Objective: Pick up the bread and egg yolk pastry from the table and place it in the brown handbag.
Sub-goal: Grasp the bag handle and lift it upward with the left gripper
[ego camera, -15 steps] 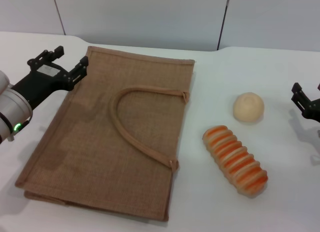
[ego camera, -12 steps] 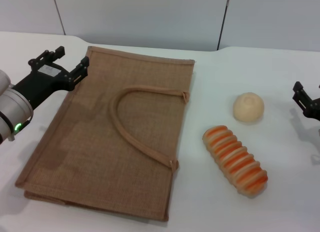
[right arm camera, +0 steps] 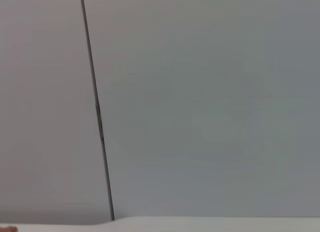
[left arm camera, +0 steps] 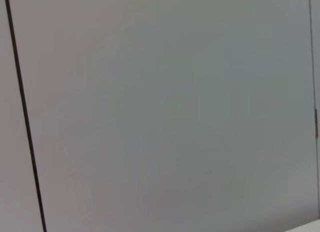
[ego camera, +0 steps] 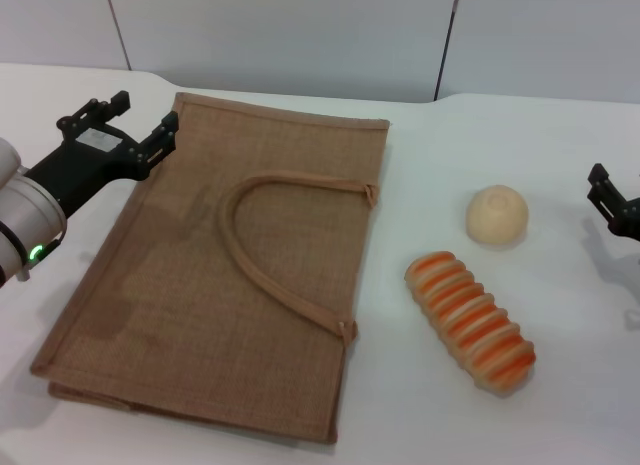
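Observation:
The brown handbag (ego camera: pixel 230 275) lies flat on the white table, its strap handle (ego camera: pixel 270 245) looped on top. To its right rests the orange-and-cream striped bread (ego camera: pixel 470 322), with the round pale egg yolk pastry (ego camera: pixel 497 215) just behind it. My left gripper (ego camera: pixel 143 113) hovers open and empty over the bag's far left corner. My right gripper (ego camera: pixel 615 193) stands open at the right edge of the head view, well right of the pastry and partly cut off. Of the task's things, the wrist views show only a sliver of the bag, at the right view's bottom left corner.
The white table (ego camera: pixel 420 145) ends at a grey panelled wall (ego camera: pixel 300 35) behind. Both wrist views face mostly this wall (left arm camera: pixel 160 112), with a dark seam (right arm camera: pixel 97 112) running down it.
My right gripper has barely moved, still at the right edge of the head view. The left arm, bag and foods have not moved.

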You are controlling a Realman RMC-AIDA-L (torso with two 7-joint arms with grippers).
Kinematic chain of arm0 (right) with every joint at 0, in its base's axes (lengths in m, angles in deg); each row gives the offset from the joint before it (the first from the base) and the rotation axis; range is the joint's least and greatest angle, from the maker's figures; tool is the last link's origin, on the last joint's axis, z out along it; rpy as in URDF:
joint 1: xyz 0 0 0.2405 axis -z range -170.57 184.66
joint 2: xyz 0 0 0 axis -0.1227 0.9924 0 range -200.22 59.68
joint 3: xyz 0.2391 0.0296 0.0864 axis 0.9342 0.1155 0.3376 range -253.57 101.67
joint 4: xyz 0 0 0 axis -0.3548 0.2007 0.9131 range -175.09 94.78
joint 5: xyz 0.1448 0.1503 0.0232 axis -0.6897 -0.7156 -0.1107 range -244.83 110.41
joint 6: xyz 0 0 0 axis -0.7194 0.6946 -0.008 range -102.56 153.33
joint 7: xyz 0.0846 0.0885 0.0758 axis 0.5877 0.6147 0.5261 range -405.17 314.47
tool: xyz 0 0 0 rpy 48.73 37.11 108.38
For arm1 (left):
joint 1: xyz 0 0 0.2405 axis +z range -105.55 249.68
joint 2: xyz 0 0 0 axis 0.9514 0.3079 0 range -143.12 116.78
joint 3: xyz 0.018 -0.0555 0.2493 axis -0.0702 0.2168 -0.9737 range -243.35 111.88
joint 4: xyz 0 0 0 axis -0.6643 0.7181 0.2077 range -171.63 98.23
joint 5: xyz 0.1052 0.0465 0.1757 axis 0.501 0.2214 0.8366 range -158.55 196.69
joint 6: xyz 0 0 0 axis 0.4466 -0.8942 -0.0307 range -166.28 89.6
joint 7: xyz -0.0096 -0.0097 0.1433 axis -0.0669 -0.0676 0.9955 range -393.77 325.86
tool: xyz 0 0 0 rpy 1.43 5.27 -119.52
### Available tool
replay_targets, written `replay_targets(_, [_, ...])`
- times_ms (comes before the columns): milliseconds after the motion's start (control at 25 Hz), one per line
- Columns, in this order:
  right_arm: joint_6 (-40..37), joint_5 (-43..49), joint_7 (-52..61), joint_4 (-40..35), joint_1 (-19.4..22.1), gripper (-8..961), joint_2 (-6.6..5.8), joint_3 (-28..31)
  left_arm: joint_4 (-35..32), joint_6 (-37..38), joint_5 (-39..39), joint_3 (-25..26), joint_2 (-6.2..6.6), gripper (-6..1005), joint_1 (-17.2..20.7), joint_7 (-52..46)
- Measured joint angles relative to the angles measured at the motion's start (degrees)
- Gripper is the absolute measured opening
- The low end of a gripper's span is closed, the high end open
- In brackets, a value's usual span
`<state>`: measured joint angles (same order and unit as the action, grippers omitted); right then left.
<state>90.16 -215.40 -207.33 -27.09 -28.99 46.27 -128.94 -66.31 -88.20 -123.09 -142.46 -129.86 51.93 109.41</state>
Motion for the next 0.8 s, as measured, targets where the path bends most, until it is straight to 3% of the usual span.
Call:
replay_targets(320, [-2.56,0.00,0.05,-0.77,-0.02,724,0.00,0.00,-1.67,1.04,5.19,-0.08,0.45,678,-1.40,-6.86])
replay_targets(440, [-2.63,0.00,0.08,-0.77,-0.03,724,-0.04,0.00,-6.57,4.74,15.93,-0.10,0.52,672,-1.65,-15.50])
replay_targets(680, [-2.69,-0.06,0.09,-0.75,-0.26,723,-0.12,0.00,-19.17,6.59,43.74,0.32,0.86,661,-1.70,-44.71])
replay_targets(720, [-2.70,-0.07,0.09,-0.76,-0.31,723,-0.15,0.00,-19.17,6.59,43.74,0.32,0.86,659,-1.70,-44.71])
replay_targets(760, [-2.72,-0.07,0.09,-0.76,-0.35,723,-0.15,0.00,-22.66,6.12,54.27,0.44,1.25,657,-2.35,-57.16])
replay_targets(800, [-2.75,-0.08,0.09,-0.76,-0.38,723,-0.15,0.00,-23.28,5.90,57.11,0.47,1.38,657,-2.66,-60.30])
